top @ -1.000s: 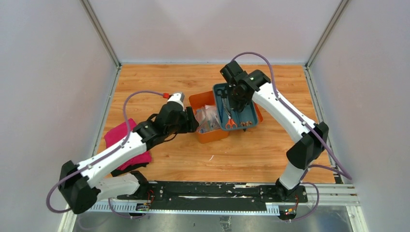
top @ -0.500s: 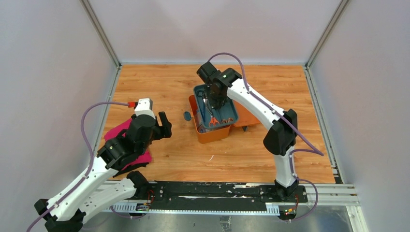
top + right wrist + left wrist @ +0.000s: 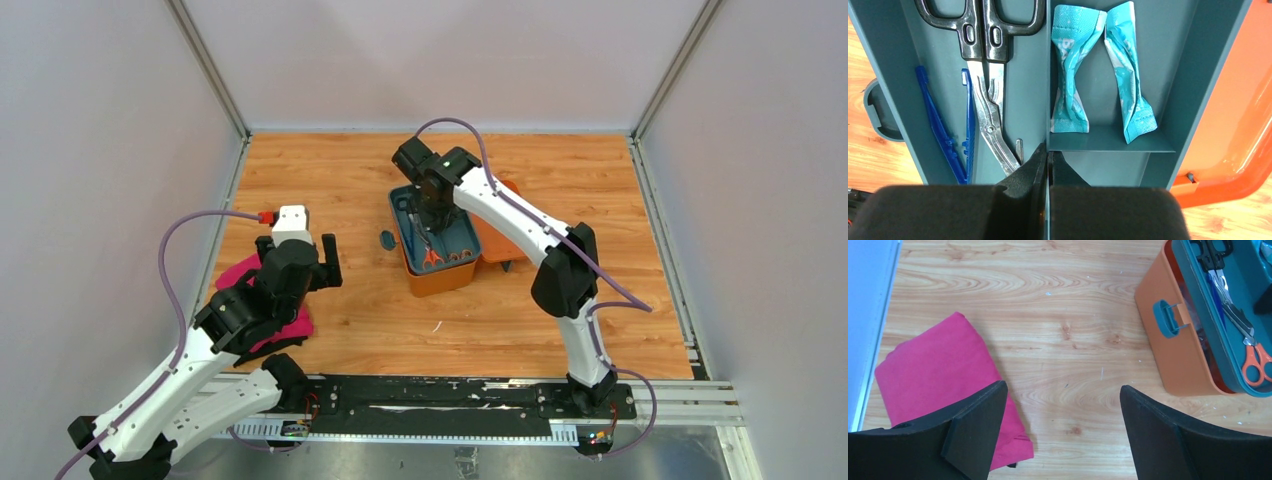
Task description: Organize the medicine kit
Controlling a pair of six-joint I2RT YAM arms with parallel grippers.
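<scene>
The medicine kit (image 3: 440, 278) stands open on the table (image 3: 330, 170), the teal tray (image 3: 1168, 75) being lowered into it. The right jaws are inside the tray, clenched, seemingly pinching its divider. The left jaws hang released well to the kit's left, by the pink cloth (image 3: 943, 370).

This is a robot test cell in a laboratory, not a home. Plain white panels (image 3: 440, 60) close the wooden table (image 3: 400, 330) at 9, 12 and 3 o'clock, with aluminium posts (image 3: 207, 65) at the corners. At 6 o'clock a black mounting plate (image 3: 440, 395) carries the left arm (image 3: 180, 370) and the right arm (image 3: 510, 215), both cabled.
</scene>
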